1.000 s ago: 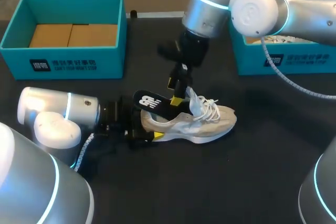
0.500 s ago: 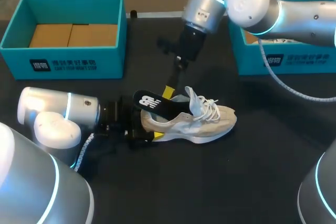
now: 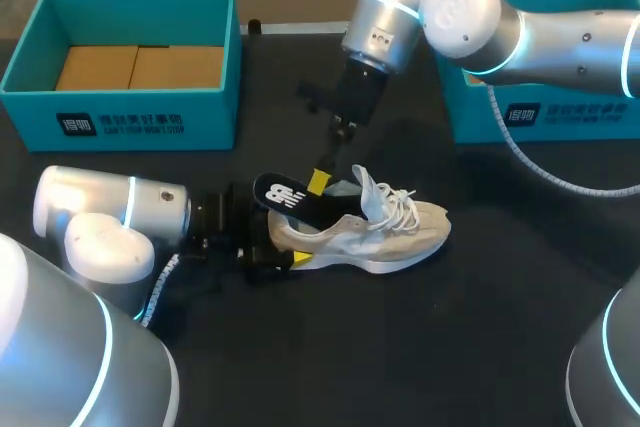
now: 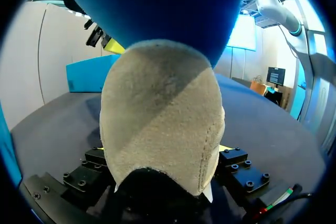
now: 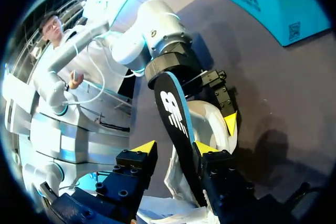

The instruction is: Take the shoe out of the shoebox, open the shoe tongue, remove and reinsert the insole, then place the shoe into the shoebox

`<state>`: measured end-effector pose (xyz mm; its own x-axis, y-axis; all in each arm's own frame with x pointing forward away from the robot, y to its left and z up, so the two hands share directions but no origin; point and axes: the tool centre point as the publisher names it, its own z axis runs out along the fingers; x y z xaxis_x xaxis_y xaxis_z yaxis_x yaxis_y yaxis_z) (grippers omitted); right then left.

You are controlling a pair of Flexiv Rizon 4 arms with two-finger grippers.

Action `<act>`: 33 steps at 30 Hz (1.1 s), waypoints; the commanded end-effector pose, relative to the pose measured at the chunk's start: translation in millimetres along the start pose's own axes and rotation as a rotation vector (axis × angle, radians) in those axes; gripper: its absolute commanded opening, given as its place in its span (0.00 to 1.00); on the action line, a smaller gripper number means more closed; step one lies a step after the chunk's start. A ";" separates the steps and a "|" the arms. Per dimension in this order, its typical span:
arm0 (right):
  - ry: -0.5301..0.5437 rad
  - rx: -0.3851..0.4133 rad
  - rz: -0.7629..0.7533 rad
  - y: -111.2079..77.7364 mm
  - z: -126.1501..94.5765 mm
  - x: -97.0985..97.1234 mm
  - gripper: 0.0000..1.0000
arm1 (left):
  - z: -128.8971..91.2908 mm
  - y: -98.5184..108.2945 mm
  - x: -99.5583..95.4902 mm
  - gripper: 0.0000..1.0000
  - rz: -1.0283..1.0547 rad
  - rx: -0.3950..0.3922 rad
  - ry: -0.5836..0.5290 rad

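Pinching the shoe point(image 3: 375, 232) by the heel mid-worktop, left gripper point(image 3: 285, 247) is clamped tight; right gripper point(image 5: 176, 150) hangs spread open, black insole point(image 5: 170, 111) poking up between its fingers.

Cream shoe point(image 3: 400, 235) with white laces point(image 3: 400, 209). Black insole point(image 3: 292, 197) with a white mark and blue edge. Blue-green shoebox point(image 3: 120, 107), brown inside. Black table point(image 3: 420, 347). Yellow fingertips point(image 5: 146, 149) on the right gripper point(image 5: 176, 150).

Pale laced shoe point(image 3: 375, 230) upright, well apart from open teal shoebox point(image 3: 120, 119); black insole point(image 3: 293, 197) jutting from its heel.
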<state>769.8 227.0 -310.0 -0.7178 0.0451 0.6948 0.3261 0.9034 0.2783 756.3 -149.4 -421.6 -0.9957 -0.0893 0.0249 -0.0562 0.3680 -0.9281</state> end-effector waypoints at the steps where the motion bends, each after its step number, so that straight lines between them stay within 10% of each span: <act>1: 0.003 0.001 0.003 1.5 3.0 -7.6 0.44 | 1.4 0.6 -1.1 0.00 -0.001 -0.003 0.001; 22: 0.022 0.014 -0.071 15.8 9.1 -21.8 0.66 | 1.4 0.6 -1.1 0.00 -0.001 -0.003 0.001; 33: 0.057 0.015 -0.075 7.1 19.4 -5.5 0.62 | 1.4 0.6 -1.1 0.00 -0.001 -0.003 0.001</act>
<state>768.1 243.5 -327.0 -0.6981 -0.0497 0.7142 0.2629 0.9101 0.3202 756.3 -149.4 -421.5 -0.9957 -0.0893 0.0249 -0.0562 0.3679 -0.9282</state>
